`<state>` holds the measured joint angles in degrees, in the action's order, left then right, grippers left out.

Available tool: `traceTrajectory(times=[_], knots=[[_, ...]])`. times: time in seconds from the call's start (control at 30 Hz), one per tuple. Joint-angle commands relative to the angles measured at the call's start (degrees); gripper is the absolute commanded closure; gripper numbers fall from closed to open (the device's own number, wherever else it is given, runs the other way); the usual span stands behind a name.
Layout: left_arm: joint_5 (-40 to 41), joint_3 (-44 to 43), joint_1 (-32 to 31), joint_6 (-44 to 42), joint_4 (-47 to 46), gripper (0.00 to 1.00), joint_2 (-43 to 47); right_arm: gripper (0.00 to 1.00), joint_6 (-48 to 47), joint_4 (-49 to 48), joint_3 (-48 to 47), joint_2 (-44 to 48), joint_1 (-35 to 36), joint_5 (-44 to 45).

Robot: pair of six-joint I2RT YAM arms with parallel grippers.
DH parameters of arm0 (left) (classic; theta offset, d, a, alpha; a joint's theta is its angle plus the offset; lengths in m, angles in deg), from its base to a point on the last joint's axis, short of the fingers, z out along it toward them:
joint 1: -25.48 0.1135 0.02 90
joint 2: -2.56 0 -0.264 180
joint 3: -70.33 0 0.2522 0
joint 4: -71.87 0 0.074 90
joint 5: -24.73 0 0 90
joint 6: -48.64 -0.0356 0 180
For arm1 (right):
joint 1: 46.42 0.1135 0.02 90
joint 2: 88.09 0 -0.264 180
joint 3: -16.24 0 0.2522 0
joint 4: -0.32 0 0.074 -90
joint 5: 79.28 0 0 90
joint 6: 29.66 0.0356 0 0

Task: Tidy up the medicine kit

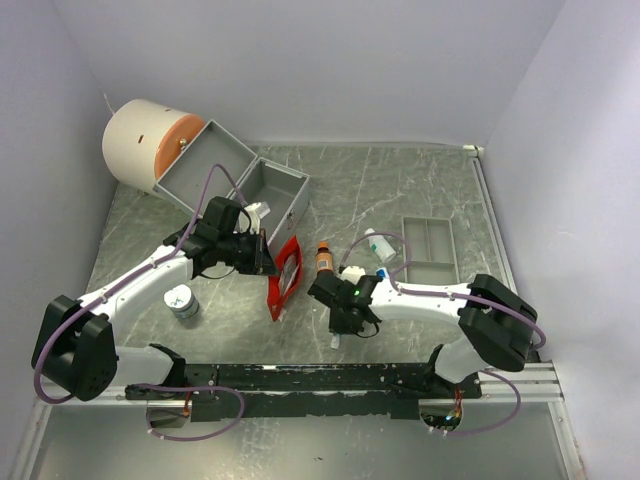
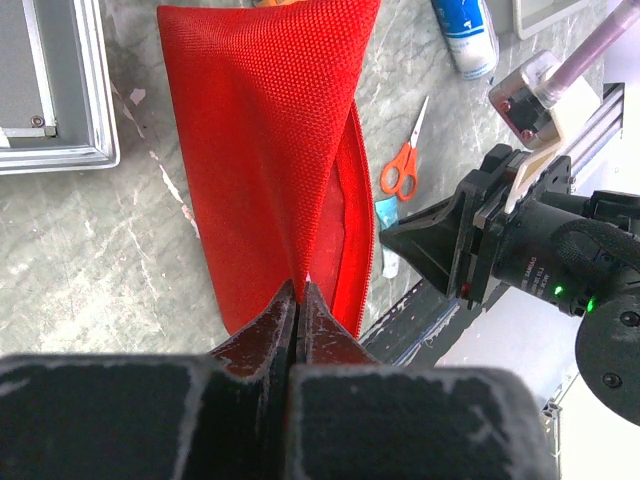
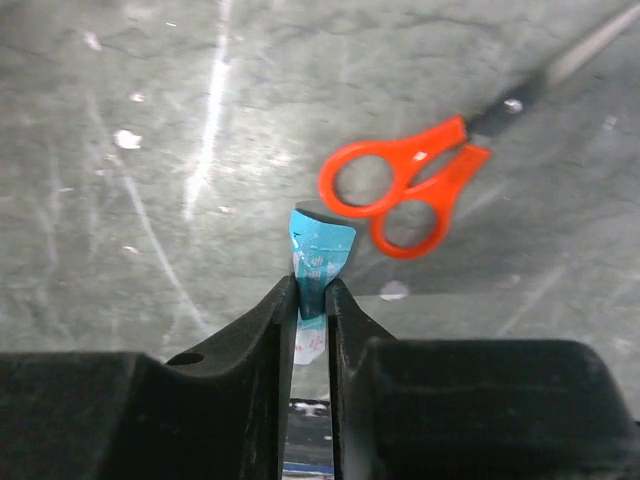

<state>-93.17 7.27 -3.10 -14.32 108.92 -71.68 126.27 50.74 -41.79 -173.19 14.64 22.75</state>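
Pale lilac walls [image 1: 300, 60] enclose a grey-green marbled tabletop [image 1: 380, 190] under even light.

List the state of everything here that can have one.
grey case, open, lid laid back.
red pouch, pinched at one edge, held up, mouth apparently open.
left gripper, shut on the red pouch.
blue sachet, lying flat, not yet gripped.
right gripper, part open around the blue sachet.
scissors, closed, lying flat.
brown bottle, capped.

Robot lab cell, prob.: plain walls [image 1: 300, 60] round marble-look table [image 1: 400, 190] w/ arm-mounting rail [image 1: 300, 378].
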Motion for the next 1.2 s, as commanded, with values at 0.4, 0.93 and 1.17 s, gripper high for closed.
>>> traceTrajectory(times=[0.4, 0.93, 1.17], knots=[[-1.9, 0.5, 0.3, 0.3, -3.0, 0.93, 0.6, 0.82, 2.3, -0.1, -0.4, -6.4, 0.4, 1.5], [-11.6, 4.9, 0.3, 11.2, -16.4, 0.93, 0.0, 0.89, -2.7, 3.5, -17.5, -1.0, 0.3, 19.4], [-12.8, 10.7, 0.3, 19.9, -24.8, 0.93, 0.7, 0.88, -6.5, 1.2, -21.1, 3.7, 0.3, 25.1]])
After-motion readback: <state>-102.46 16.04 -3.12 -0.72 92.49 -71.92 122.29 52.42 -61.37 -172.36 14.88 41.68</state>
